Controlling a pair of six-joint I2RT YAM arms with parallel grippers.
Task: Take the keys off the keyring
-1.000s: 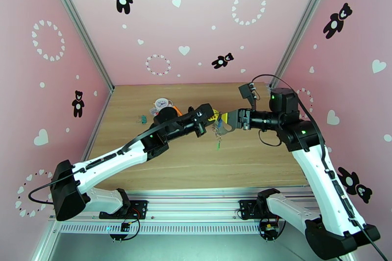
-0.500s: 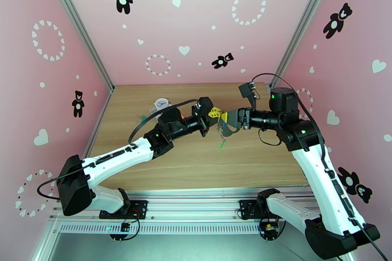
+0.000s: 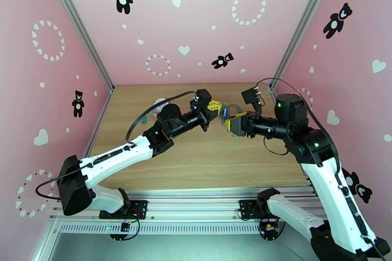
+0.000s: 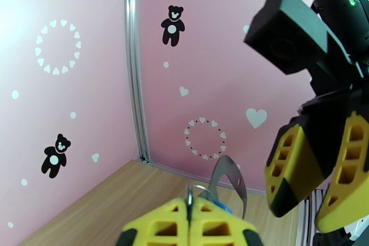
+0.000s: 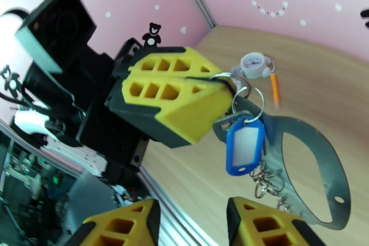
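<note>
The keyring hangs in the air between my two grippers, above the middle of the table. My left gripper (image 3: 214, 108) is shut on the keyring's thin metal ring (image 5: 226, 78), its yellow fingers (image 5: 175, 90) pressed together. From that ring hang the blue-tagged key (image 5: 244, 145), small metal clips (image 5: 263, 182) and the flat grey loop (image 5: 323, 150). A green-tagged key (image 3: 233, 139) dangles lowest. My right gripper (image 5: 193, 224) is open just below the bunch, with nothing between its fingers (image 5: 263, 224). In the left wrist view the ring (image 4: 189, 194) stands up from my shut fingers.
A round white disc (image 5: 253, 64) and an orange pen (image 5: 275, 90) lie at the back of the wooden table (image 3: 196, 159). A small teal item (image 3: 143, 120) lies near the left edge. Pink walls close in three sides.
The left gripper has risen and moved right, carrying the keyring. The right arm has drawn back to the right and now sits lower beside the bunch, jaws a little narrower.
</note>
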